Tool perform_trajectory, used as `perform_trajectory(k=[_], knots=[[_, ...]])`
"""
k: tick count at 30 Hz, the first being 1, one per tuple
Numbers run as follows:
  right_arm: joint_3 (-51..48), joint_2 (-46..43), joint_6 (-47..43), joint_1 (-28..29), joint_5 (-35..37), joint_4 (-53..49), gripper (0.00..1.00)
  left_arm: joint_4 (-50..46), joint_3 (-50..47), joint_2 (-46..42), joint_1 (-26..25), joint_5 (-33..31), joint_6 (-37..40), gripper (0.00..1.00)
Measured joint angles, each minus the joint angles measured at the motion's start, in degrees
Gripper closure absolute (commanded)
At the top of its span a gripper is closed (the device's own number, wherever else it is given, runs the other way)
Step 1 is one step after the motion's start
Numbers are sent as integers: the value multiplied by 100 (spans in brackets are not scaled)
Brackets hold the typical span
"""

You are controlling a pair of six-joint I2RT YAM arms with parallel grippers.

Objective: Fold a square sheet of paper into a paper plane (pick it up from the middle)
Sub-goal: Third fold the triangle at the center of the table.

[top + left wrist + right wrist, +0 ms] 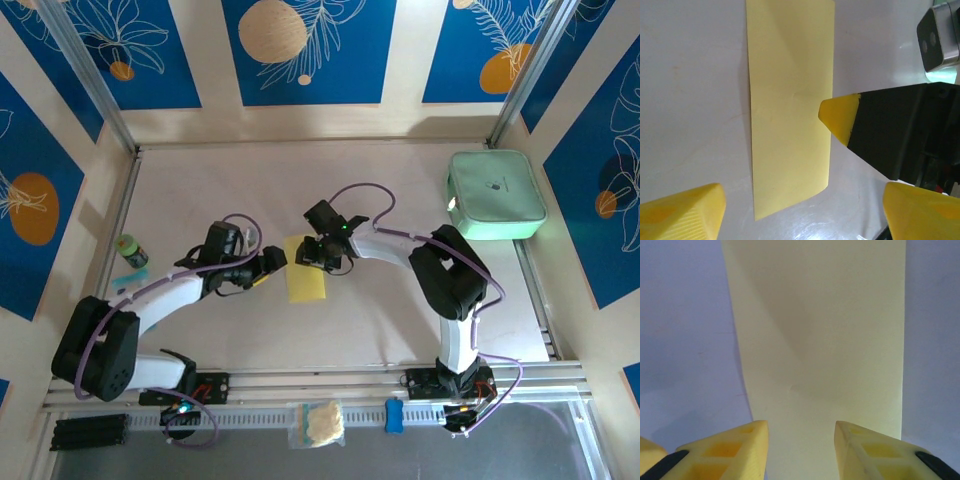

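Note:
The yellow sheet of paper (pixel 307 284) lies flat mid-table as an upright rectangle with a faint diagonal shadow (pixel 790 100) (pixel 825 330). My left gripper (pixel 272 262) sits just left of it, low over the table, its jaws wide apart (pixel 802 215) with the sheet's near corner and bare table between them. My right gripper (pixel 318 256) hovers over the sheet's far end. Its fingers stand apart with paper showing in the gap (pixel 801 440); one fingertip (pixel 839 116) reaches over the sheet's edge in the left wrist view. The paper plane is out of view.
A mint-green case (pixel 496 194) rests at the back right. A small green bottle (pixel 130 250) stands by the left wall. On the front rail lie a cream wad in a clear bag (pixel 318 424) and a blue piece (pixel 394 415).

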Motion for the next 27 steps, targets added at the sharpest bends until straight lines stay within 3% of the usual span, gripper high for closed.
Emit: perform_trajectory(k=[14,21,27], knots=[[-262,138,151,-37,-39,254,63,125,-15,693,-452,-168,-586,50],[-295,138,190,-48,-50,302,65,-50,205,997,-470,-378,-413,60],[-295,138,190,-63,-59,289,67,-289,748,1233,-470,-756,15,63]])
